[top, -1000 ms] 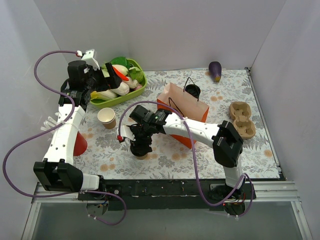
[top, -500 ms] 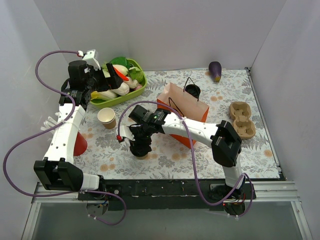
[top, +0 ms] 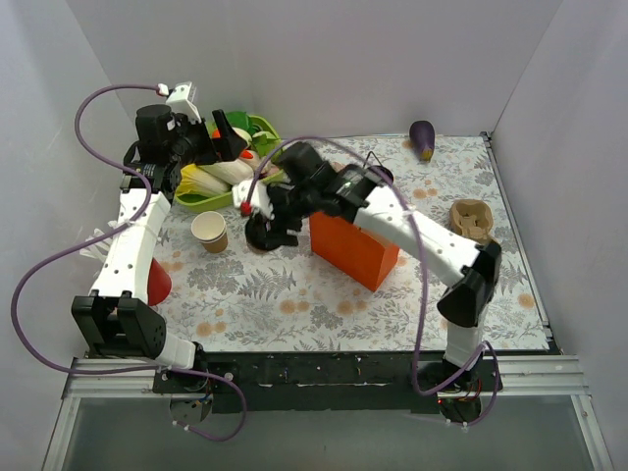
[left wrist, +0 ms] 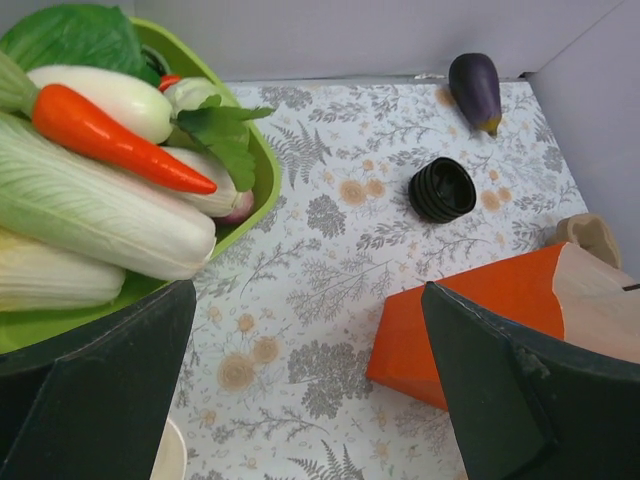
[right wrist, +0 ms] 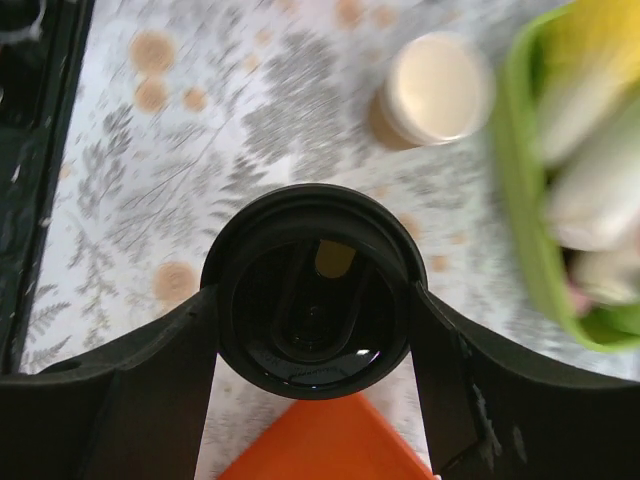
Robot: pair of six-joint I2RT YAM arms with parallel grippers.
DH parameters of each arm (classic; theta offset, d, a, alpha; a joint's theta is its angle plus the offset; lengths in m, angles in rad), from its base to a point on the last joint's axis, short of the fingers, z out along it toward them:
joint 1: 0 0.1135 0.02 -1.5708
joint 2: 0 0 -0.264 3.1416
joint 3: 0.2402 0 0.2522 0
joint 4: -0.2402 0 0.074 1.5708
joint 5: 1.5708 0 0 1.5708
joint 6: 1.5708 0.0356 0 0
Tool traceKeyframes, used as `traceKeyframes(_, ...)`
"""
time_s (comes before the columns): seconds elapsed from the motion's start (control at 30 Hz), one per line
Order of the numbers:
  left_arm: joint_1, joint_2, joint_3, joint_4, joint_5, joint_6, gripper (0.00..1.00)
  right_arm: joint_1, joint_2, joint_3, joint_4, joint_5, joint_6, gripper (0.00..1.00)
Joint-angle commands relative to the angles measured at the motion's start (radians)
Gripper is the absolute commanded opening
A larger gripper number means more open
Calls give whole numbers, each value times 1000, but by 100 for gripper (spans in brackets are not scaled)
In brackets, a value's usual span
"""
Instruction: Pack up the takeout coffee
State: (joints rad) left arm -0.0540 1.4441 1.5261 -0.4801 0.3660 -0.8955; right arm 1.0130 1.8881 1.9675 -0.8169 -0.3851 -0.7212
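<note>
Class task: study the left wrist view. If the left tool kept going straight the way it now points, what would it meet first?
Probably the floral tablecloth between the green tray and the orange bag. Nothing stands between the open left tool fingers, though depth is uncertain.

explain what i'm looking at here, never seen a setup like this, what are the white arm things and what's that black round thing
These are two robot arms on a flowery table, each ending in a two-finger gripper. One picture looks down from above; the other two come from cameras on the wrists. The right gripper holds a lidded coffee cup; the black circle is its lid, seen from above. The left gripper is open and empty, beside a green tray of vegetables. Also on the table: an orange paper bag, an open cup, a stack of black lids, an eggplant and a cardboard cup carrier.
</note>
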Motion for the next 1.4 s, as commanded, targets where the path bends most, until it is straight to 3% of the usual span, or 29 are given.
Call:
traceKeyframes(0.0, 5, -17, 52, 161, 150, -2, 98, -100, -188, 165, 80, -103, 79, 41)
traceKeyframes(0.13, 5, 25, 46, 236, 329, -55, 98, -140, -300, 160, 224, -8, 141, 28)
traceKeyframes(0.2, 5, 85, 74, 238, 401, -127, 95, -160, -388, 93, 304, 88, 152, 22)
traceKeyframes(0.23, 2, 107, 84, 238, 462, -147, 93, -169, -414, 62, 324, 129, 157, 14)
traceKeyframes(0.33, -30, 157, 83, 248, 508, -195, 91, -197, -510, -30, 349, 265, 164, 1)
traceKeyframes(0.47, -99, 219, 106, 253, 545, -155, 89, -251, -605, -82, 231, 285, 137, 1)
traceKeyframes(0.67, -201, 364, 261, 109, 534, -34, 90, -300, -627, -48, -57, 267, 195, 1)
traceKeyframes(0.97, -296, 398, 258, 109, 504, -14, 91, -303, -614, -105, -208, 233, 203, 1)
traceKeyframes(1.1, -335, 403, 253, 126, 488, 44, 93, -306, -584, -114, -220, 287, 233, 1)
traceKeyframes(1.37, -383, 443, 299, 164, 625, 384, 98, -330, -541, -96, -309, 296, 247, 1)
